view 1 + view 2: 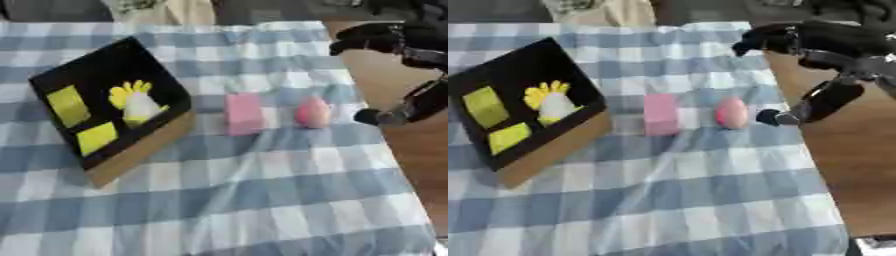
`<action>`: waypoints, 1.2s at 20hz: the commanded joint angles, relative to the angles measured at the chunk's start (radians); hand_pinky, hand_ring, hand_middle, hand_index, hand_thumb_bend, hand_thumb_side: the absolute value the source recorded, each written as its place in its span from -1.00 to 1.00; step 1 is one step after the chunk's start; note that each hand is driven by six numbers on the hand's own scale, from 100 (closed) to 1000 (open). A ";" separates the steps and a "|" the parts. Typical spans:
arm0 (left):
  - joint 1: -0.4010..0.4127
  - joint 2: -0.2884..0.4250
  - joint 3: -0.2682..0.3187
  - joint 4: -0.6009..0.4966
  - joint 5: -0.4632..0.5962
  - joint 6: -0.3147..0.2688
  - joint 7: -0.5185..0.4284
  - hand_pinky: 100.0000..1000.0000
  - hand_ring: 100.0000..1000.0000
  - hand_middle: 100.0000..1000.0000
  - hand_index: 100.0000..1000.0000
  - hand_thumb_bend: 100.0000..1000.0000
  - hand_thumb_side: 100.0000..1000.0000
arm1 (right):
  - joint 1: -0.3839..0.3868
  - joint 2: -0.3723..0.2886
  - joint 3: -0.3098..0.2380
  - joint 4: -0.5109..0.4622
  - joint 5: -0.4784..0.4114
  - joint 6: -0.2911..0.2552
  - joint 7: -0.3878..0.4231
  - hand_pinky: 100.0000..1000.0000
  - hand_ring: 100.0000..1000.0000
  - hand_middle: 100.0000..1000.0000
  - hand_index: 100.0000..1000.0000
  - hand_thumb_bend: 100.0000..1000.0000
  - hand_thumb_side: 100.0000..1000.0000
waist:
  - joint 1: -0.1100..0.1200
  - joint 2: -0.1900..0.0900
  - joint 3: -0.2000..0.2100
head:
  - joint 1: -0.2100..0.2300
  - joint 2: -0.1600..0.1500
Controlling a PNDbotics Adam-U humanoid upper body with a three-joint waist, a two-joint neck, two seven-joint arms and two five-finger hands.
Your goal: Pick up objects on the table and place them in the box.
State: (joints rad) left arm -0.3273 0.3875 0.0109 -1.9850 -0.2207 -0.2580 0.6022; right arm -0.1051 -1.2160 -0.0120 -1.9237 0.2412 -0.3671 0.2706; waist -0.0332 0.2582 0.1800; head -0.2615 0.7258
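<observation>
Left eye view: table [262, 200] covered with a blue-and-white checked cloth. Box [140, 150], black inside with a tan wall, sits at the left, turned at an angle. Inside the box: two yellow blocks [68, 105] at the left, one above the other, and a white-and-yellow toy [138, 102] at the right. Pink block [244, 114] lies on the cloth just right of the box, apart from it. Pink egg [312, 113] lies near the block's right side, not touching it.

Right eye view: right hand [824, 42] enters from the upper right corner and hangs above the table's right edge. Fingers are spread; the upper ones reach left over the cloth, and one lower dark digit [815, 105] points down and left, its tip just beside the egg. The tip does not touch the egg. The hand holds nothing.

Left hand shows in neither view
</observation>
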 commanded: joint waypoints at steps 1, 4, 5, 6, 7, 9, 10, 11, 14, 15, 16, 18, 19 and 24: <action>-0.011 0.025 0.007 -0.015 0.006 0.001 -0.001 0.48 0.80 0.62 0.55 -0.14 0.09 | -0.005 -0.027 -0.016 0.000 0.017 0.007 -0.014 1.00 1.00 0.70 1.00 -0.31 -0.15 | -0.012 -0.025 -0.001 | -0.002 -0.003; -0.011 0.026 0.006 -0.015 0.006 0.001 -0.001 0.48 0.80 0.62 0.55 -0.13 0.09 | -0.004 -0.028 -0.013 0.001 0.026 0.008 -0.015 1.00 1.00 0.70 1.00 -0.31 -0.13 | -0.012 -0.024 -0.001 | -0.002 -0.004; -0.011 0.026 0.006 -0.015 0.006 0.001 -0.001 0.48 0.80 0.62 0.55 -0.13 0.09 | -0.004 -0.028 -0.013 0.001 0.028 0.008 -0.015 1.00 1.00 0.70 1.00 -0.31 -0.13 | -0.012 -0.024 -0.001 | -0.002 -0.004; -0.011 0.026 0.006 -0.015 0.006 0.001 -0.001 0.48 0.80 0.62 0.55 -0.13 0.09 | -0.004 -0.027 -0.012 0.002 0.029 0.008 -0.015 1.00 1.00 0.70 1.00 -0.31 -0.13 | -0.012 -0.024 -0.001 | -0.002 -0.003; -0.011 0.025 0.006 -0.015 0.006 0.001 -0.001 0.48 0.80 0.62 0.55 -0.13 0.09 | -0.004 -0.027 -0.012 0.002 0.030 0.008 -0.014 1.00 1.00 0.70 1.00 -0.31 -0.13 | -0.012 -0.024 -0.001 | -0.002 -0.003; -0.011 0.026 0.006 -0.015 0.006 0.001 -0.001 0.48 0.80 0.62 0.55 -0.13 0.09 | -0.004 -0.026 -0.011 0.003 0.030 0.007 -0.013 1.00 1.00 0.70 1.00 -0.32 -0.13 | -0.012 -0.023 -0.001 | -0.002 -0.003; -0.011 0.026 0.006 -0.015 0.006 0.001 -0.001 0.48 0.80 0.62 0.55 -0.13 0.09 | -0.004 -0.026 -0.010 0.003 0.030 0.007 -0.012 1.00 1.00 0.70 1.00 -0.32 -0.14 | -0.012 -0.023 -0.001 | -0.002 -0.002; -0.011 0.026 0.006 -0.015 0.006 0.001 -0.001 0.48 0.80 0.62 0.55 -0.13 0.09 | -0.005 -0.027 -0.010 0.003 0.029 0.007 -0.011 1.00 1.00 0.70 1.00 -0.32 -0.14 | -0.011 -0.023 -0.001 | -0.002 -0.002; -0.011 0.026 0.006 -0.015 0.006 0.001 -0.001 0.48 0.80 0.62 0.55 -0.13 0.09 | -0.007 -0.027 -0.008 0.000 0.025 0.005 -0.005 1.00 1.00 0.70 1.00 -0.32 -0.14 | -0.012 -0.024 -0.001 | -0.004 -0.001; -0.011 0.027 0.006 -0.015 0.006 0.001 -0.001 0.48 0.80 0.62 0.55 -0.13 0.09 | -0.009 -0.029 -0.006 -0.001 0.023 0.005 -0.003 1.00 1.00 0.70 1.00 -0.32 -0.14 | -0.012 -0.024 -0.001 | -0.005 0.000; -0.011 0.027 0.006 -0.015 0.006 0.001 -0.001 0.48 0.80 0.62 0.55 -0.13 0.09 | -0.012 -0.030 -0.005 -0.002 0.022 0.004 0.000 1.00 1.00 0.71 1.00 -0.31 -0.13 | -0.012 -0.025 0.000 | -0.006 0.000; -0.011 0.027 0.006 -0.015 0.006 0.001 -0.001 0.48 0.80 0.62 0.55 -0.13 0.09 | -0.017 -0.032 0.000 -0.005 0.020 0.003 0.008 1.00 1.00 0.71 1.00 -0.31 -0.12 | -0.012 -0.025 0.000 | -0.008 0.002; -0.010 0.027 0.006 -0.015 0.006 0.001 -0.001 0.48 0.80 0.62 0.55 -0.13 0.09 | -0.020 -0.033 0.002 -0.006 0.020 0.002 0.011 1.00 1.00 0.72 1.00 -0.30 -0.12 | -0.013 -0.026 0.001 | -0.009 0.003; -0.010 0.027 0.006 -0.015 0.006 0.001 -0.001 0.48 0.80 0.62 0.55 -0.13 0.09 | -0.036 -0.035 0.017 -0.005 0.015 0.001 0.034 1.00 1.00 0.73 1.00 -0.31 -0.12 | -0.015 -0.027 0.007 | -0.014 0.007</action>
State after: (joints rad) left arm -0.3273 0.3875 0.0109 -1.9850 -0.2207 -0.2580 0.6022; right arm -0.1298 -1.2162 0.0130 -1.9233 0.2621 -0.3656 0.2988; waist -0.0332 0.2582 0.1861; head -0.2715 0.7290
